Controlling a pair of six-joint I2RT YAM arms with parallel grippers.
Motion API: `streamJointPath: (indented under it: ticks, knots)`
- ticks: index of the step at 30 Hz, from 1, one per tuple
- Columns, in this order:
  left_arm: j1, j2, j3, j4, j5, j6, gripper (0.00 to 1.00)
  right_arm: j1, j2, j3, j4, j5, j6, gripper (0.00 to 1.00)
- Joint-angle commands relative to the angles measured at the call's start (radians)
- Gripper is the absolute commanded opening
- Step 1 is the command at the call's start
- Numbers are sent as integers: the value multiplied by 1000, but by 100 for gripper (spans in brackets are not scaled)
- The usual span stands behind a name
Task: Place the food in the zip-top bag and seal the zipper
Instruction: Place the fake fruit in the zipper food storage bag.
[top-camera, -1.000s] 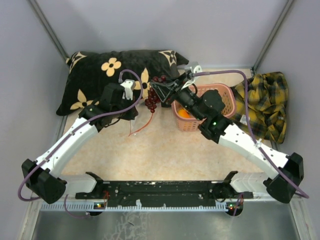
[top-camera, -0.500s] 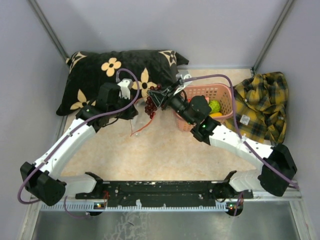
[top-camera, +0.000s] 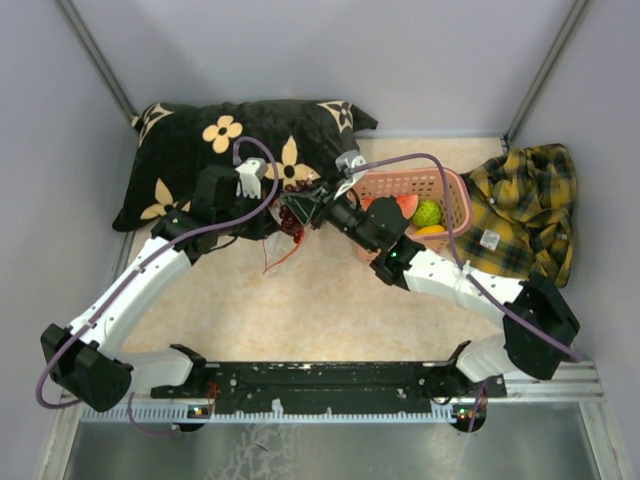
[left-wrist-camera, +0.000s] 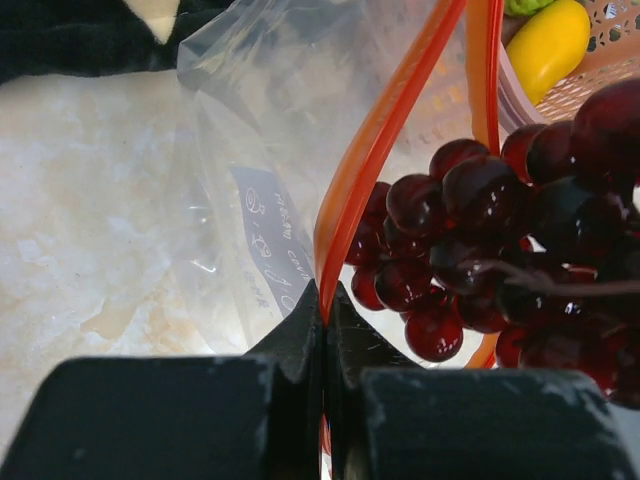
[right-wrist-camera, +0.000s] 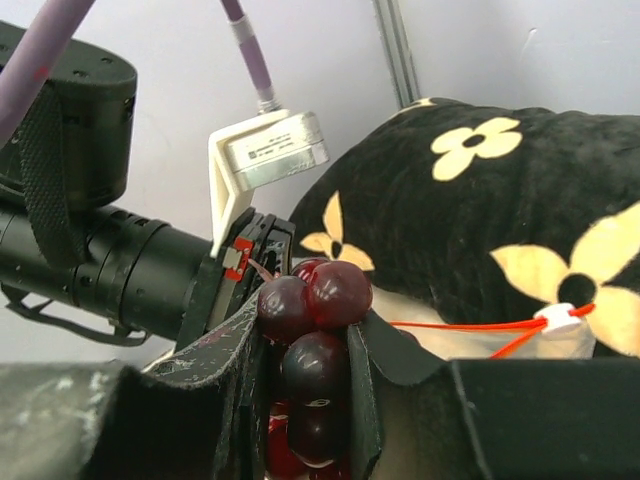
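My left gripper (left-wrist-camera: 326, 300) is shut on the zipper (left-wrist-camera: 372, 150), the red-orange strip of the clear zip-top bag (left-wrist-camera: 270, 130), and holds the mouth up. The bag's white label (left-wrist-camera: 275, 240) shows through the plastic. My right gripper (right-wrist-camera: 310, 340) is shut on the dark grape bunch (right-wrist-camera: 320, 295), which hangs right at the bag's mouth (left-wrist-camera: 470, 250). In the top view both grippers meet in front of the pillow, left (top-camera: 268, 222) and right (top-camera: 298, 210). The watermelon slice (top-camera: 405, 205), green fruit (top-camera: 428, 212) and a yellow fruit (top-camera: 432, 231) lie in the pink basket (top-camera: 452, 183).
A black flowered pillow (top-camera: 210, 140) lies along the back left, right behind the bag. A yellow plaid cloth (top-camera: 525, 205) is bunched at the right, beside the basket. Grey walls close in both sides.
My right arm has swung left from the basket with the grape bunch, bringing it to the bag's mouth. The left gripper has stayed on the zipper strip.
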Motion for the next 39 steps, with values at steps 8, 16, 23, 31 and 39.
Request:
streamJointPath:
  ticks: [8, 16, 23, 31, 39]
  knots:
    - [22, -28, -11, 44, 44, -6, 0, 14, 16, -35, 61, -24, -109, 0]
    - [30, -37, -16, 52, 49, -1, 0, 15, -12, -73, -2, 44, -241, 0]
    - [33, -46, -18, 53, 42, 1, 0, 14, -30, -88, -23, 53, -301, 0]
    - [38, -54, -19, 56, 63, 3, 0, 14, -61, -98, -43, 17, -326, 0]
    - [43, -43, -18, 55, 99, 5, 0, 14, -48, -86, -38, -34, -317, 0]
